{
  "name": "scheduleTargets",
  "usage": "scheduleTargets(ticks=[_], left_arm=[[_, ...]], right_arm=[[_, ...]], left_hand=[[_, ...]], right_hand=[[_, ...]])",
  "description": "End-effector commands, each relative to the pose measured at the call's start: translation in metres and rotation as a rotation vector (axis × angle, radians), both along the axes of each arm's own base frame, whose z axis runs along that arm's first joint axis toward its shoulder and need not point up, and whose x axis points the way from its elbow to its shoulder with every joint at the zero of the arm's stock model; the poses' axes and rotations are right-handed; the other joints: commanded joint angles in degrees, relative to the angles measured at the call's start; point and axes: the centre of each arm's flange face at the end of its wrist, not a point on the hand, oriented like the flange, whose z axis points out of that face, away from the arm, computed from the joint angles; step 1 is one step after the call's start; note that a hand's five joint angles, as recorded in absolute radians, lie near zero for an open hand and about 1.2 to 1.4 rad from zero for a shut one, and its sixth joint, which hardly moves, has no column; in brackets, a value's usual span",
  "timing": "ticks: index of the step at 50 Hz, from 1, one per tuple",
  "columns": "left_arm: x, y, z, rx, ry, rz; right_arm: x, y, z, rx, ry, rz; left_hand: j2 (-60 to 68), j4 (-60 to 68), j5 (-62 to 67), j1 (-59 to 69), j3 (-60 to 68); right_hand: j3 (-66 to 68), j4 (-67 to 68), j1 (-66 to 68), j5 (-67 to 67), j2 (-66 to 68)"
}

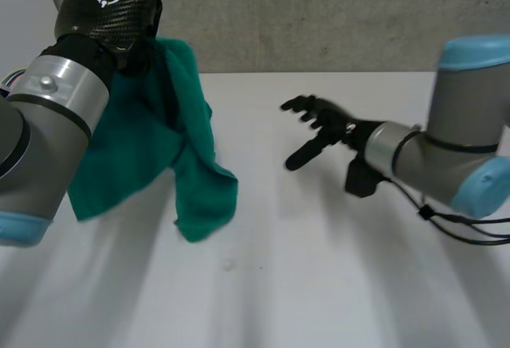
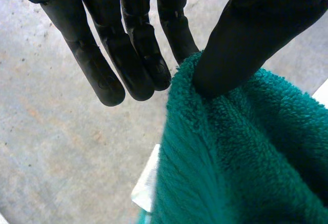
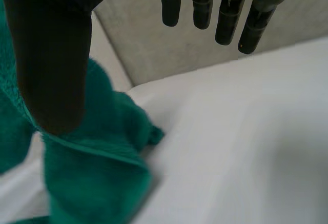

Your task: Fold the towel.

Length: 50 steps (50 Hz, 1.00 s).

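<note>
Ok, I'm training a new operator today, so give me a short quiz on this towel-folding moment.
1. True or false: the green towel lies flat on the white table.
2. Which holds the towel: A the left robot hand, B the right robot hand, C both?
3. Fill in: the right robot hand's fingers are ____ (open or shut).
Key: 1 false, it hangs from the left robot hand; 2 A; 3 open.
</note>
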Motion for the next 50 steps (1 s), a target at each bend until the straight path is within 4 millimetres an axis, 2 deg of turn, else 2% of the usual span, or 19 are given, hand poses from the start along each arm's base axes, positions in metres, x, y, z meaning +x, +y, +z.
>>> scheduleTargets(ticks=[1, 5, 8, 10, 11, 12, 14, 15, 21, 22, 23, 27, 30, 37, 38, 40, 42, 49, 50], left_arm=[[0.0, 0.023, 0.012, -0.028, 0.015, -0.029], [0.003, 0.032, 0.022, -0.057, 0.03, -0.034], [0.003, 0.032, 0.023, -0.061, 0.032, -0.032], [0.003, 0.032, 0.023, -0.062, 0.033, -0.032], [0.003, 0.032, 0.023, -0.061, 0.032, -0.034], [0.003, 0.032, 0.023, -0.061, 0.032, -0.034], [0.002, 0.03, 0.023, -0.061, 0.031, -0.034], [0.002, 0.029, 0.023, -0.061, 0.031, -0.032], [0.008, 0.01, 0.021, -0.089, 0.047, 0.01], [0.01, 0.0, 0.015, -0.084, 0.044, 0.03], [0.011, -0.004, 0.013, -0.078, 0.042, 0.039], [0.012, -0.019, -0.001, -0.041, 0.035, 0.059], [0.006, -0.02, -0.017, 0.006, 0.02, 0.047], [-0.009, 0.001, -0.059, 0.122, -0.037, -0.013], [-0.011, 0.016, -0.082, 0.188, -0.073, -0.034], [-0.01, 0.027, -0.097, 0.237, -0.1, -0.039], [-0.007, 0.046, -0.118, 0.305, -0.141, -0.048], [0.001, 0.104, -0.149, 0.504, -0.229, -0.12], [0.003, 0.113, -0.152, 0.558, -0.233, -0.13]], right_arm=[[0.053, 0.032, -0.036, 0.09, -0.02, 0.123], [0.083, 0.057, -0.068, 0.131, 0.017, 0.2], [0.09, 0.068, -0.076, 0.142, 0.029, 0.221], [0.093, 0.071, -0.078, 0.138, 0.04, 0.211], [0.091, 0.066, -0.075, 0.111, 0.046, 0.174], [0.089, 0.062, -0.073, 0.093, 0.052, 0.146], [0.085, 0.053, -0.065, 0.038, 0.063, 0.077], [0.082, 0.047, -0.056, -0.007, 0.065, 0.041], [0.04, -0.002, 0.054, -0.536, 0.172, -0.1], [0.03, -0.005, 0.082, -0.664, 0.207, -0.115], [0.028, -0.004, 0.095, -0.73, 0.226, -0.118], [0.026, 0.002, 0.13, -0.94, 0.311, -0.121], [0.027, 0.003, 0.128, -0.971, 0.364, -0.11], [0.025, 0.015, 0.084, -0.874, 0.496, -0.017], [0.024, 0.018, 0.073, -0.847, 0.521, 0.002], [0.023, 0.02, 0.068, -0.833, 0.534, 0.011], [0.016, 0.021, 0.046, -0.776, 0.584, 0.034], [0.007, 0.034, 0.009, -0.667, 0.645, 0.097], [0.006, 0.036, 0.007, -0.658, 0.649, 0.103]], left_hand=[[11.5, 11.8, 15.2, 15.3, 11.8], [11.5, 11.8, 15.2, 15.3, 11.8], [11.5, 11.8, 15.2, 15.3, 11.8], [11.5, 11.8, 15.2, 15.3, 11.8], [11.5, 11.8, 15.2, 15.3, 11.8], [11.5, 11.8, 15.2, 15.3, 11.8], [11.5, 11.8, 15.2, 15.3, 11.8], [11.5, 11.8, 15.2, 15.3, 11.8], [11.5, 11.8, 15.2, 15.3, 11.8], [11.5, 11.8, 15.2, 15.3, 11.8], [11.5, 11.8, 15.2, 15.3, 11.8], [11.5, 11.8, 15.2, 15.3, 11.8], [11.5, 11.8, 15.2, 15.3, 11.8], [11.5, 11.8, 15.2, 15.3, 11.8], [11.5, 11.8, 15.2, 15.3, 11.8], [11.5, 11.8, 15.2, 15.3, 11.8], [11.5, 11.8, 15.2, 15.3, 11.8], [11.5, 11.8, 15.2, 15.3, 11.8], [-1.3, -1.0, 2.4, 2.5, -1.0]], right_hand=[[-1.9, -3.0, 0.3, -3.3, -2.4], [-1.9, -3.0, 0.3, -3.3, -2.4], [-1.9, -3.0, 0.3, -3.3, -2.4], [14.4, 13.3, 16.6, 13.0, 13.9], [41.6, 40.6, 43.9, 40.3, 41.1], [59.2, 58.1, 61.5, 57.9, 58.7], [68.1, 67.0, 70.3, 66.7, 67.6], [68.1, 67.0, 70.3, 66.7, 67.6], [68.1, 67.0, 70.3, 66.7, 67.6], [68.1, 67.0, 70.3, 66.7, 67.6], [68.1, 67.0, 70.3, 66.7, 67.6], [68.1, 67.0, 70.3, 66.7, 67.6], [68.1, 67.0, 70.3, 66.7, 67.6], [68.1, 67.0, 70.3, 66.7, 67.6], [68.1, 67.0, 70.3, 66.7, 67.6], [68.1, 67.0, 70.3, 66.7, 67.6], [68.1, 67.0, 70.3, 66.7, 67.6], [68.1, 67.0, 70.3, 66.7, 67.6], [68.1, 67.0, 70.3, 66.7, 67.6]])
